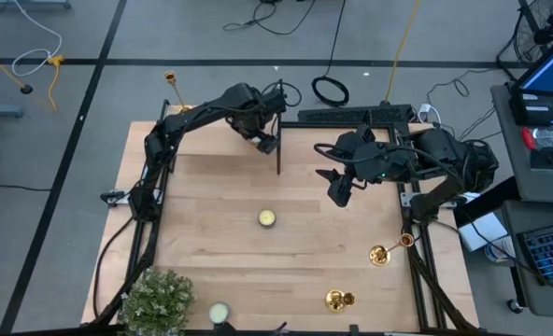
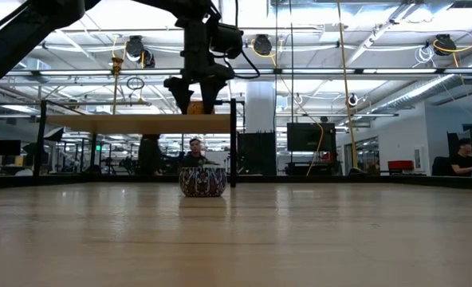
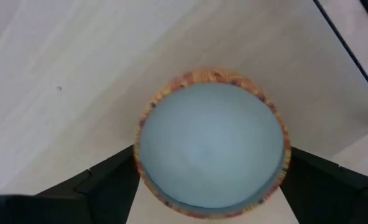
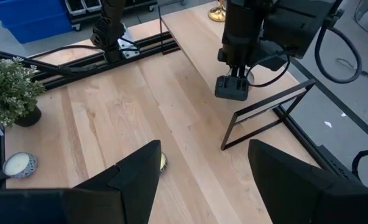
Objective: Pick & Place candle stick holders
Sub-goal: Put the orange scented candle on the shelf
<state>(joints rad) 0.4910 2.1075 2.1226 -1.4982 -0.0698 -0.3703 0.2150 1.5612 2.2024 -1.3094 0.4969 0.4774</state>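
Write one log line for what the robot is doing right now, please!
left gripper: open, around patterned candle | right gripper: open, empty, over mid-table | candle stick holders: none held

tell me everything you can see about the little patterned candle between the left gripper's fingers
The candle is small and round, with smooth pale blue-grey wax filling it nearly to the top and a rim edged in a busy orange, red and yellow pattern. From the low view its outer wall looks orange. It stands upright on the raised wooden shelf. The left gripper is open around it, with a finger on each side.
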